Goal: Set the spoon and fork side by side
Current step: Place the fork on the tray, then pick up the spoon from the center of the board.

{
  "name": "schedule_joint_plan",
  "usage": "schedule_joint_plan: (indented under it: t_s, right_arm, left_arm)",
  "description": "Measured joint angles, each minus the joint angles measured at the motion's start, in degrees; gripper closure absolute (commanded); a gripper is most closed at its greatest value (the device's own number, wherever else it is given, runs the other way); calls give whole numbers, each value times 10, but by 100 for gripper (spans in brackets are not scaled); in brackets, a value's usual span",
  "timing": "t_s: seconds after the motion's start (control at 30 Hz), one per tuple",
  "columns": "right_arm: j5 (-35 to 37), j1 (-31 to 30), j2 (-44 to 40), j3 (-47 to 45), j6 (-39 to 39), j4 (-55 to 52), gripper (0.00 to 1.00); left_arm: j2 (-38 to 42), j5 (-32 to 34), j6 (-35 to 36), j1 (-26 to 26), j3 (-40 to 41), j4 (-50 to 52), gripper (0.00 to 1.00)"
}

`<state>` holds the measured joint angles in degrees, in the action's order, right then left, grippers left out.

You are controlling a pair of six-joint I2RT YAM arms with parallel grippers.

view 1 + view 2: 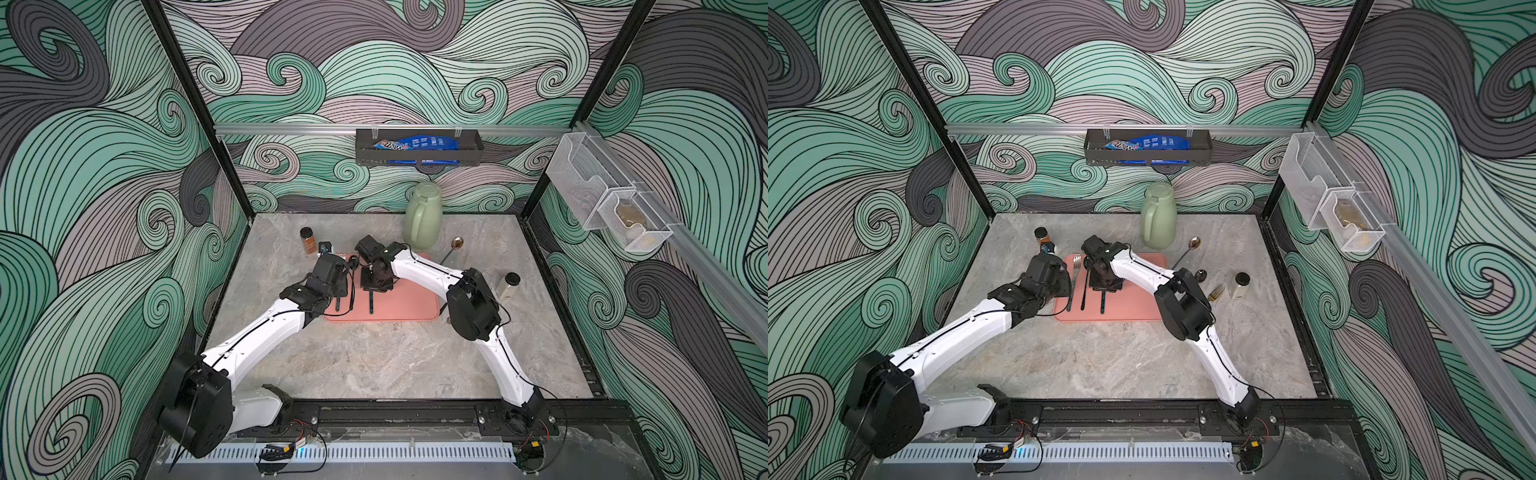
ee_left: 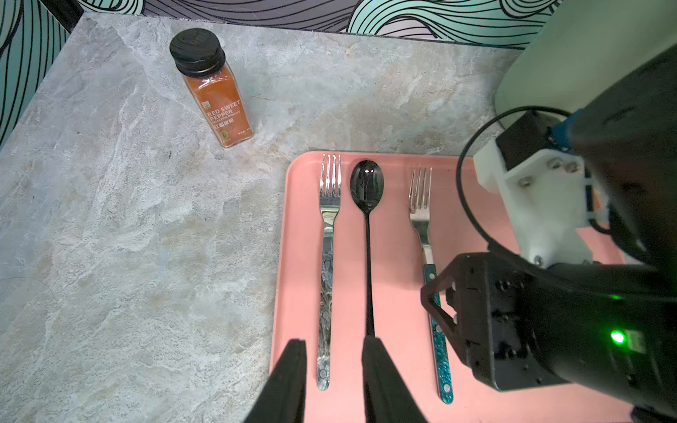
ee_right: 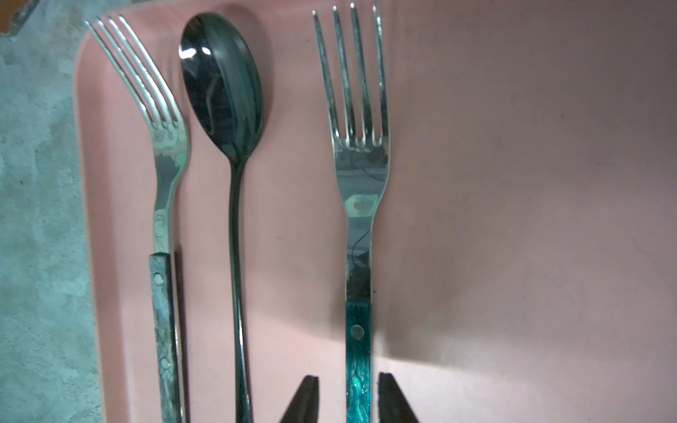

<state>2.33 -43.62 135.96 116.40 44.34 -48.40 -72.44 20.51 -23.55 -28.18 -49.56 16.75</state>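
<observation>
On the pink tray three pieces lie parallel: a grey-handled fork, a black spoon and a teal-handled fork. My left gripper is open, its fingers well above the tray, only lining up in its wrist view with the end of the grey fork's handle without touching it. The spoon's handle runs behind one finger. My right gripper is open, with a finger on each side of the teal fork handle and a gap on both sides. In a top view both arms meet over the tray, and the teal fork's handle shows below the right gripper.
A red pepper bottle stands left of the tray's far corner. A green jug stands behind the tray. To the tray's right lie a silver spoon, a dark spoon, a gold fork and a black-lidded jar.
</observation>
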Motion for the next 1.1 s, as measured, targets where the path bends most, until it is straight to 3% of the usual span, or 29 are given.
schedule_joint_plan:
  t_s: [0.2, 0.53, 0.9, 1.1]
  right_arm:
    - [1, 2, -30, 0, -6, -19, 53]
    - [19, 43, -239, -65, -18, -24, 53]
    - [21, 212, -368, -327, -44, 38, 60]
    - [30, 273, -402, -436, -48, 91, 56]
  left_arm:
    - [7, 0, 0, 0, 0, 1, 70]
    - [13, 0, 0, 0, 0, 1, 70]
    - [18, -2, 0, 0, 0, 1, 70]
    - [18, -6, 0, 0, 0, 1, 70]
